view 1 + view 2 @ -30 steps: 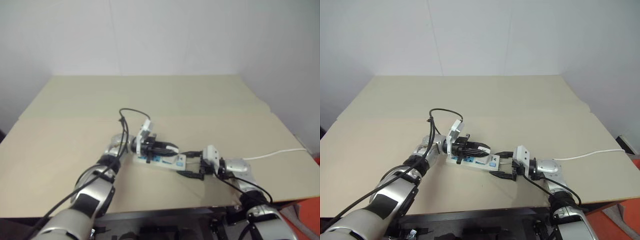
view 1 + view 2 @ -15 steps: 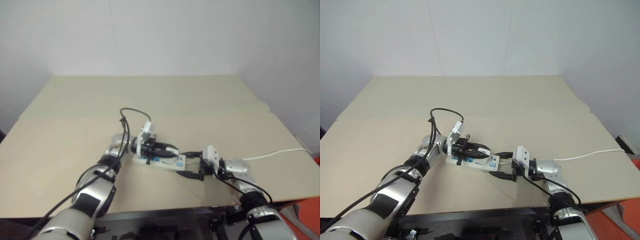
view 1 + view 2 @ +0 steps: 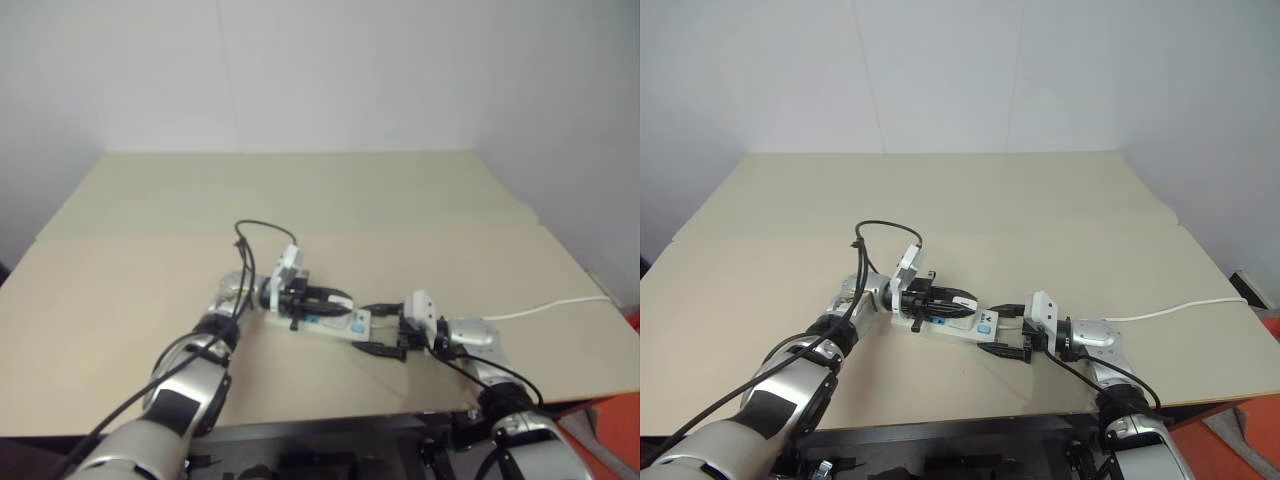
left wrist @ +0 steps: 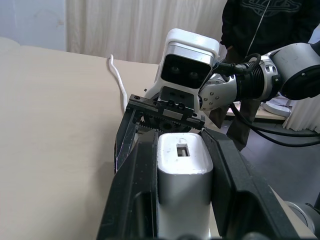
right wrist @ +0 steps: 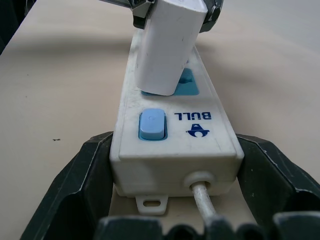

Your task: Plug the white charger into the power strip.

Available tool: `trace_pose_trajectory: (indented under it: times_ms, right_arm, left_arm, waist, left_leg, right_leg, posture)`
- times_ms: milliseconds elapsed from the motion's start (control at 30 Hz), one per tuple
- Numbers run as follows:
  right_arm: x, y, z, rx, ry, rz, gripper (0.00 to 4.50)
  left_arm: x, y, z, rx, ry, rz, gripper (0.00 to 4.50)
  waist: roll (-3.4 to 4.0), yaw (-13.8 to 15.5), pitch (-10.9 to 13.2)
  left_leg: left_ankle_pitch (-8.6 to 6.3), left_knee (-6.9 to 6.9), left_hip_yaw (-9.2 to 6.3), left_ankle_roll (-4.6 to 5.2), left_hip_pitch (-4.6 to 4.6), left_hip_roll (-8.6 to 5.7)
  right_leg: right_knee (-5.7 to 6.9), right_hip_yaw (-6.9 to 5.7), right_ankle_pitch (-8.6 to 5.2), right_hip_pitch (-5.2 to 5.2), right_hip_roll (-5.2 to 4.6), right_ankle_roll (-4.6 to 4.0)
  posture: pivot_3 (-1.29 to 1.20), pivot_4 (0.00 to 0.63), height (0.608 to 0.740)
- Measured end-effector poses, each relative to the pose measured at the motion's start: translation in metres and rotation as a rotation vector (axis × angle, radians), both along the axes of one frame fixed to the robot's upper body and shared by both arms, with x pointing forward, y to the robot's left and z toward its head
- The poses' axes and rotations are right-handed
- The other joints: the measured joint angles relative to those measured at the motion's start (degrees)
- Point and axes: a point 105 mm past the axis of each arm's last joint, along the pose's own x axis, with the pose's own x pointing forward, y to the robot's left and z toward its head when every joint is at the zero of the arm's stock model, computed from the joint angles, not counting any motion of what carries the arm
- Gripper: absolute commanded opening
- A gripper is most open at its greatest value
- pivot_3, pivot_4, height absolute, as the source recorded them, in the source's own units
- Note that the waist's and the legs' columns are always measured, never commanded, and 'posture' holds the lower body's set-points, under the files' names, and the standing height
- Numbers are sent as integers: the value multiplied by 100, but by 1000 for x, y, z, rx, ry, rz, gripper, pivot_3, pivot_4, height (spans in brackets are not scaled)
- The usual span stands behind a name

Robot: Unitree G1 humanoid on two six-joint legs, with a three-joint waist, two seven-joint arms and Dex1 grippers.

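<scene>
Hidden: the far end of the power strip (image 5: pixel 172 120) is covered by the white charger (image 5: pixel 167 47) and the left gripper (image 3: pixel 952 297); in the right wrist view the charger's lower edge overlaps a blue socket face (image 5: pixel 187 82), and whether its prongs are in cannot be told.
Cut off: the thin white cord (image 3: pixel 1175 310) runs toward 3 o'clock and leaves the head view at the table's right edge.
Hard to make out: from the head views the strip's sockets are mostly masked by black fingers.
Table (image 3: pixel 970 200): broad bare tan surface from 9 through 12 to 2 o'clock of the strip; the near edge lies close at 6 o'clock.
Bystander: a person in dark clothes (image 4: pixel 270 30) stands beyond the table in the left wrist view.
Left gripper: fingers (image 4: pixel 137 185) pinched on both sides of the charger, pointing toward 3 o'clock.
Right gripper (image 3: pixel 1005 330): fingers (image 5: pixel 82 185) spread wide and flanking the strip's switch end, touching or nearly touching its sides.
Charger: tilted above the strip, just past the blue switch (image 5: pixel 151 125).
Strip: flat on the table between the two grippers, near the table's front centre.
</scene>
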Motion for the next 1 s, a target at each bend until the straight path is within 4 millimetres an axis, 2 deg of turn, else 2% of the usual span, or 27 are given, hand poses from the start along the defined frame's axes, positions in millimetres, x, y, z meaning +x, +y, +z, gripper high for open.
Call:
trace_pose_trajectory:
  times_ms: [1000]
  right_arm:
    - [1, 1, -2, 1, 10, -4, 3421]
  left_arm:
    - [-3, 8, -6, 63, -113, -7, 1014]
  waist:
    - [-3, -8, -33]
  left_leg:
    - [-1, 0, 2, 1, 9, 5]
  right_leg:
    - [3, 5, 0, 6, 5, -1]
  posture:
    - [0, 150, 740]
